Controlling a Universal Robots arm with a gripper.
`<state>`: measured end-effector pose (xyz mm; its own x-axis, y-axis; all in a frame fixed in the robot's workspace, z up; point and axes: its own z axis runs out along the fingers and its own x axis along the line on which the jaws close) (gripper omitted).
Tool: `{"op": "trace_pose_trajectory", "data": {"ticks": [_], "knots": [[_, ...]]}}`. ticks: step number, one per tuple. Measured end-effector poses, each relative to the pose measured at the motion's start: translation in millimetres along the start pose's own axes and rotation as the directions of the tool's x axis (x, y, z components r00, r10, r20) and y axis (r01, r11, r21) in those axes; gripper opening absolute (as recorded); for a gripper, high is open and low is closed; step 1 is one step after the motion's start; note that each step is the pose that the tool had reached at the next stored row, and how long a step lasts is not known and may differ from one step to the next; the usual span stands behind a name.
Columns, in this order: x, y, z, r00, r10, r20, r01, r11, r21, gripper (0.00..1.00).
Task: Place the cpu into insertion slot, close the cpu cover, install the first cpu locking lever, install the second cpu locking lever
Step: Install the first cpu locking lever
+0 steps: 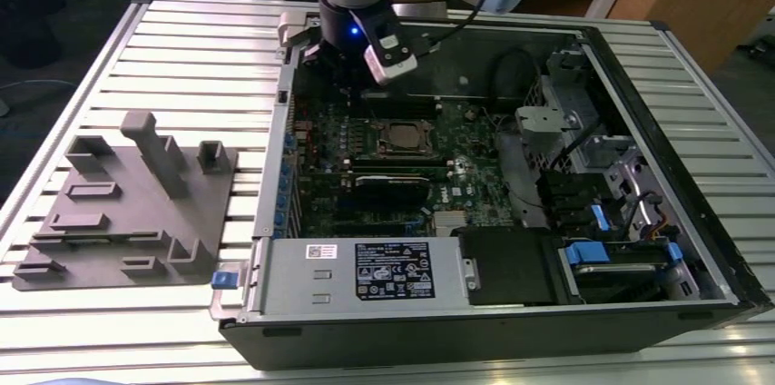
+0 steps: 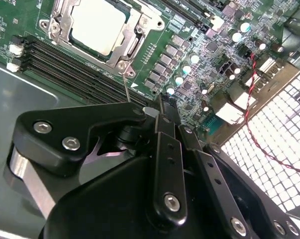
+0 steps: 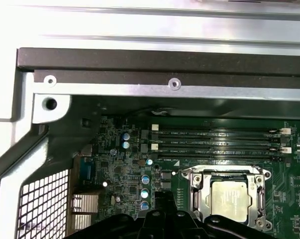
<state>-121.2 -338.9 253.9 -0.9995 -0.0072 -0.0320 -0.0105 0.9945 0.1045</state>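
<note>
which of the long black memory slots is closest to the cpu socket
The memory slot running right alongside the cpu cover, with the cpu inside it. The other slots lie parallel beyond it, farther from the cpu.

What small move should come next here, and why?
Probably ease the gripper toward the thin locking lever standing upright at the corner of the cpu cover: the cpu lies under the lowered cover, and that lever looks unlatched.

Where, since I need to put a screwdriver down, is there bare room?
Bare slatted table lies beyond the grey fixture and in the strip before it, at the exterior view's left. The computer case is crowded, the gripper hanging near the cpu.
</note>
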Motion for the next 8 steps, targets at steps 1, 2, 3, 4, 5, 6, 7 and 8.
{"op": "trace_pose_trajectory", "data": {"ticks": [1,2,3,4,5,6,7,8], "knots": [[0.1,0.0,0.0,1.0,0.0,0.0,0.0,1.0,0.0,0.11],[0.2,0.0,-0.1,1.0,0.0,-0.0001,0.0,1.0,0.0001,0.11],[0.4,-0.1,-0.1,1.0,0.0,-0.0002,0.0,1.0,-0.0037,0.11],[0.6,-0.1,-0.1,1.0,0.0,0.0001,0.0,0.9999,-0.0109,0.11],[0.7,-0.1,0.0,1.0,0.001,0.0002,-0.001,0.9998,-0.0197,0.11],[0.8,-0.1,0.0,1.0,0.001,0.0003,-0.001,0.9996,-0.0292,0.11],[0.9,-0.2,0.0,1.0,0.001,0.0004,-0.001,0.9992,-0.039,0.11],[1.0,-0.3,-0.1,1.0,0.001,0.0005,-0.001,0.9989,-0.0477,0.11]]}}
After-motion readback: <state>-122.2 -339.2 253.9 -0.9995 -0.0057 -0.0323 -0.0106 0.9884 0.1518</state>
